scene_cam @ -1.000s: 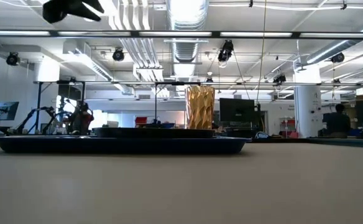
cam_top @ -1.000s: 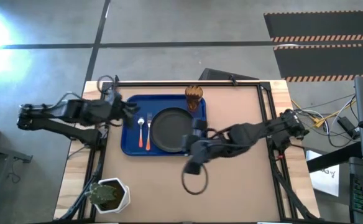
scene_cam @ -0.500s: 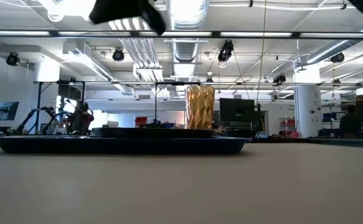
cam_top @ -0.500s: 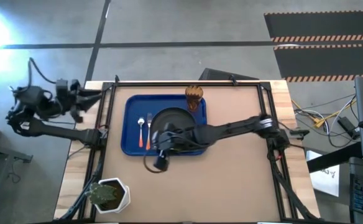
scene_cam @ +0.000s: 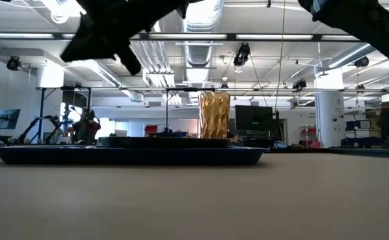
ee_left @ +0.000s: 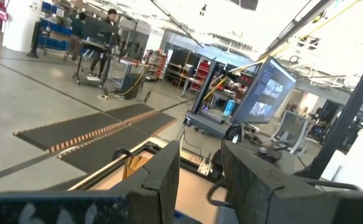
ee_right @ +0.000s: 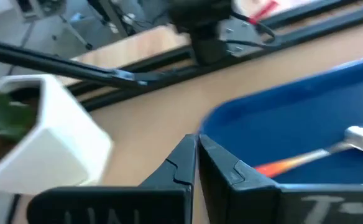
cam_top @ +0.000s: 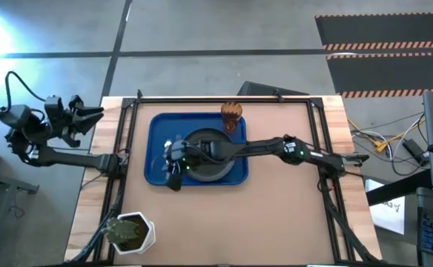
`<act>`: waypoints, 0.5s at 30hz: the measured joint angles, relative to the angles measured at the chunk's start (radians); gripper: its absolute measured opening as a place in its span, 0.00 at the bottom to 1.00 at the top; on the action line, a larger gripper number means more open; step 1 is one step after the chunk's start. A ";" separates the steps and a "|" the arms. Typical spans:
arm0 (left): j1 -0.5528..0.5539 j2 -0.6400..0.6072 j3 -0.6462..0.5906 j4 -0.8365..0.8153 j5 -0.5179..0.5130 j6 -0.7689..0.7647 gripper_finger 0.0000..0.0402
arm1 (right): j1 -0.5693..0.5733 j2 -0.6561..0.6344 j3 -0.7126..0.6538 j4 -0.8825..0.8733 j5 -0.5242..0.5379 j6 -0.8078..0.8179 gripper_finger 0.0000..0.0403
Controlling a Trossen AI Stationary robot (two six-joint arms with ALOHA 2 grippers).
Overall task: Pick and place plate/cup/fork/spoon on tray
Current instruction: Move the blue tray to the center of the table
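The tray [cam_top: 157, 172] already carries the plate [cam_top: 218, 159], the cup [cam_top: 231, 116] at its far corner and a spoon [ee_right: 330, 151]. The right gripper [cam_top: 173, 169], fingers pressed together and empty, hangs over the cutlery, probably to nudge it straight. The left gripper [cam_top: 83, 117], fingers spread, waits off the table's left edge, out of the way.

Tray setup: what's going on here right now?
The blue tray already holds the plate, the cup at its far corner, and orange-handled cutlery. The right gripper, shut and empty, hovers over the tray's near-left edge. The left gripper is open, off the table's left side.
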 joint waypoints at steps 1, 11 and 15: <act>0.000 0.000 0.000 -0.002 0.000 0.000 0.26 | -0.011 0.001 0.000 -0.015 -0.001 0.000 0.02; 0.000 0.002 -0.022 -0.042 -0.003 -0.001 0.26 | -0.061 0.011 0.000 -0.080 0.012 -0.029 0.02; 0.000 0.023 -0.060 -0.088 -0.005 -0.010 0.26 | -0.036 -0.045 -0.002 -0.042 0.012 -0.106 0.02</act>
